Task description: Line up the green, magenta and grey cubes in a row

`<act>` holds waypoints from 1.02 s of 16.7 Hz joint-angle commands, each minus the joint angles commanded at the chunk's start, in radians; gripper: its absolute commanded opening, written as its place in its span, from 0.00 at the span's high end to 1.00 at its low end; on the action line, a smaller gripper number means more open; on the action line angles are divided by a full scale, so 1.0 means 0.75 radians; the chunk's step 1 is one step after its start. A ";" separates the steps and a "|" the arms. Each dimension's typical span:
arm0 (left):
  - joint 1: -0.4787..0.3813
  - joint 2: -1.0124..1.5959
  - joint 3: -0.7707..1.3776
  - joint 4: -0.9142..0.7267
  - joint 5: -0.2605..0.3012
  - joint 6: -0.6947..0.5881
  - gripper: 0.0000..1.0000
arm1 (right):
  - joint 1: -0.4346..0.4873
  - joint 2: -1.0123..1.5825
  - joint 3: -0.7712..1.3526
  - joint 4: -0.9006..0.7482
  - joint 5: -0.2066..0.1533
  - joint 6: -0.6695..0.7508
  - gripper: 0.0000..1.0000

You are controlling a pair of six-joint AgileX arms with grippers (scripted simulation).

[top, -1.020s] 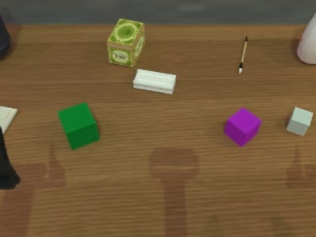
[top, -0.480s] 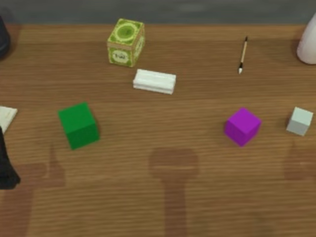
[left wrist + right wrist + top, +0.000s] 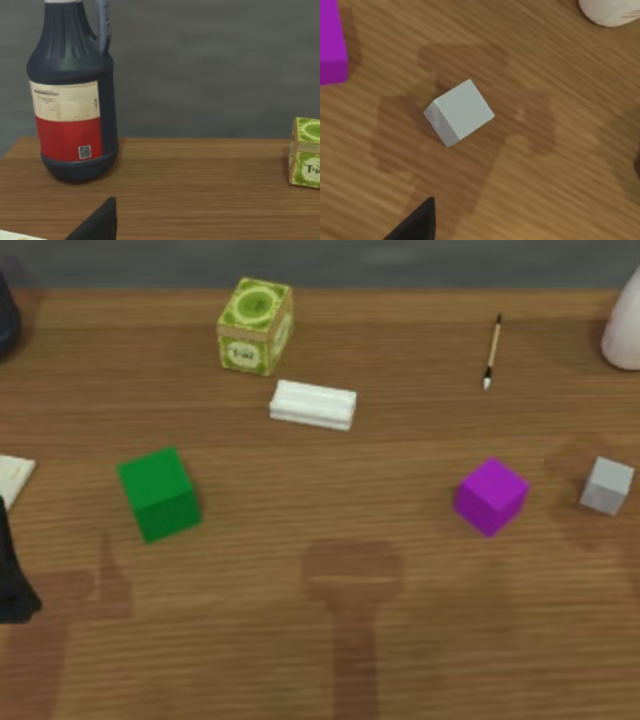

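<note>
Grey cube [image 3: 607, 485] sits on the counter [image 3: 400, 640] near its right edge, tilted square to nothing, resting inside a dark shadow patch. Right wrist view looks straight down on it [image 3: 460, 112]; only one dark fingertip of the right pincer [image 3: 415, 222] shows at that view's edge, clear of the cube, not touching. Cannot tell whether the right pincer is wide or narrow. The right arm itself is out of the top view.

Magenta cube [image 3: 491, 496] lies just left of the grey one, apart from it; its corner shows in the right wrist view [image 3: 331, 45]. Green cube [image 3: 158, 494] is well apart, on the counter's left half.

Left arm [image 3: 14, 575] is parked at the left edge; one dark fingertip of the left pincer [image 3: 97, 225] shows, spread cannot be told.

Count: three plain cubes, one of each colour. One printed box [image 3: 255, 326], one white ridged block [image 3: 313, 404], one brush [image 3: 492, 350], one dark jug [image 3: 72, 95].
</note>
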 joint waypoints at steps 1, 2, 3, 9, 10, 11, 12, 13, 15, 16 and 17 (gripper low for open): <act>0.000 0.000 0.000 0.000 0.000 0.000 0.00 | 0.005 0.156 0.106 -0.076 0.002 -0.067 0.00; 0.000 0.000 0.000 0.000 0.000 0.000 0.00 | 0.009 0.306 0.210 -0.150 0.004 -0.133 0.00; 0.000 0.000 0.000 0.000 0.000 0.000 0.00 | 0.014 0.447 0.311 -0.222 0.005 -0.197 0.00; 0.000 0.000 0.000 0.000 0.000 0.000 0.00 | 0.036 1.087 0.831 -0.562 0.005 -0.507 0.00; 0.000 0.000 0.000 0.000 0.000 0.000 0.00 | 0.038 1.160 0.897 -0.599 0.004 -0.544 0.00; 0.000 0.000 0.000 0.000 0.000 0.000 0.00 | 0.040 1.223 0.955 -0.630 0.003 -0.575 0.00; 0.000 0.000 0.000 0.000 0.000 0.000 0.00 | 0.042 1.275 1.003 -0.655 0.001 -0.601 0.00; 0.000 0.000 0.000 0.000 0.000 0.000 0.00 | 0.043 1.314 1.040 -0.674 0.000 -0.621 0.00; 0.000 0.000 0.000 0.000 0.000 0.000 0.00 | 0.045 1.354 1.075 -0.691 -0.003 -0.640 0.00; 0.000 0.000 0.000 0.000 0.000 0.000 0.00 | 0.045 1.354 1.075 -0.691 -0.003 -0.640 0.00; 0.000 0.000 0.000 0.000 0.000 0.000 0.00 | 0.045 1.354 1.075 -0.691 -0.003 -0.640 0.00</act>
